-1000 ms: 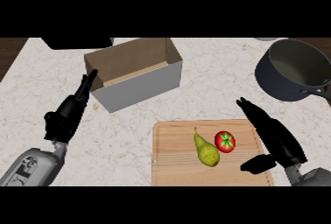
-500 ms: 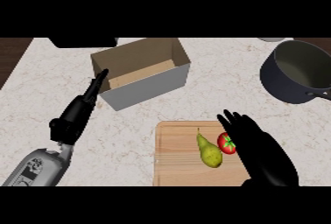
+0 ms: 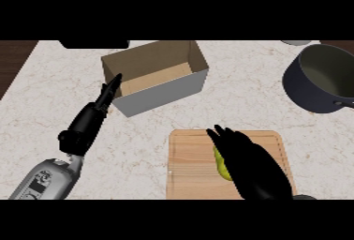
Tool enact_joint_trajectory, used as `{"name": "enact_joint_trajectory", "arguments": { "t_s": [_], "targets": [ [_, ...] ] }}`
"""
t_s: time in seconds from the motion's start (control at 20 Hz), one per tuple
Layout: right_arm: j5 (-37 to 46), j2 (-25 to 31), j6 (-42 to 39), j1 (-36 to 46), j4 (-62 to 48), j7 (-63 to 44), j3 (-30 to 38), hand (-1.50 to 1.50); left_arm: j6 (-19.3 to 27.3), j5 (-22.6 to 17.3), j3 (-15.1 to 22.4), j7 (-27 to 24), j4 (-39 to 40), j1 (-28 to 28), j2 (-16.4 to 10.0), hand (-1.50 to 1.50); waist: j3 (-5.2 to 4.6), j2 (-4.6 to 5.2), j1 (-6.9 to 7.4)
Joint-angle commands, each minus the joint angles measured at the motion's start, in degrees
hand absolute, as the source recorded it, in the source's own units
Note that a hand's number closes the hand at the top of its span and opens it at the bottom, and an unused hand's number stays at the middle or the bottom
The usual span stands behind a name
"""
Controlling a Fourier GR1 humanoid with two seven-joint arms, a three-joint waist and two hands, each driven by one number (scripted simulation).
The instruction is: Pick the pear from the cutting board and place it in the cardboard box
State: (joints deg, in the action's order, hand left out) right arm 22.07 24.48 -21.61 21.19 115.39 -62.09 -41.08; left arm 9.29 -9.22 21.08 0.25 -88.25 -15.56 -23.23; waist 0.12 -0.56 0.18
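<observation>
There is one flat wooden cutting board [image 3: 190, 166] on the white speckled stone counter [image 3: 52, 84]. One yellow-green pear [image 3: 220, 162] lies on the board, near its middle. Only a thin strip of the pear shows, because the black right hand [image 3: 254, 171] is over it. This hand's fingers are straight and point away from the robot, and they are not curled round the pear. I cannot tell if the hand touches the pear or is just above it.

There is one brown cardboard box [image 3: 166, 93] with its top open. It sits on the counter, up and to the left of the board, apart from it.

The black left hand [image 3: 85, 125] is to the left of the box. Its fingers are straight too, and it holds nothing. Its fingertips are just beside the box's left wall.

There is one big dark grey metal pot [image 3: 306, 89] at the right side, well apart from the box. One black thing [image 3: 93, 44] shows at the far edge of the counter, but I cannot tell what it is.
</observation>
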Motion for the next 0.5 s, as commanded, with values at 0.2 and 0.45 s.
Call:
{"name": "enact_joint_trajectory", "arguments": {
  "t_s": [0.2,0.45],
  "targets": [
    [1.77,-7.64,-1.93,2.98,-10.48,-7.04,-0.94,-1.5,-0.85,1.77,2.12,3.51,2.97,-0.91,3.54,0.0,-0.16,0.66,-0.21],
    [4.75,-6.97,-1.49,0.07,-13.53,-5.2,-1.74,-1.5,-1.45,1.63,1.82,1.55,1.97,2.29,4.3,0.0,-0.15,0.6,-0.39]
  ]
}}
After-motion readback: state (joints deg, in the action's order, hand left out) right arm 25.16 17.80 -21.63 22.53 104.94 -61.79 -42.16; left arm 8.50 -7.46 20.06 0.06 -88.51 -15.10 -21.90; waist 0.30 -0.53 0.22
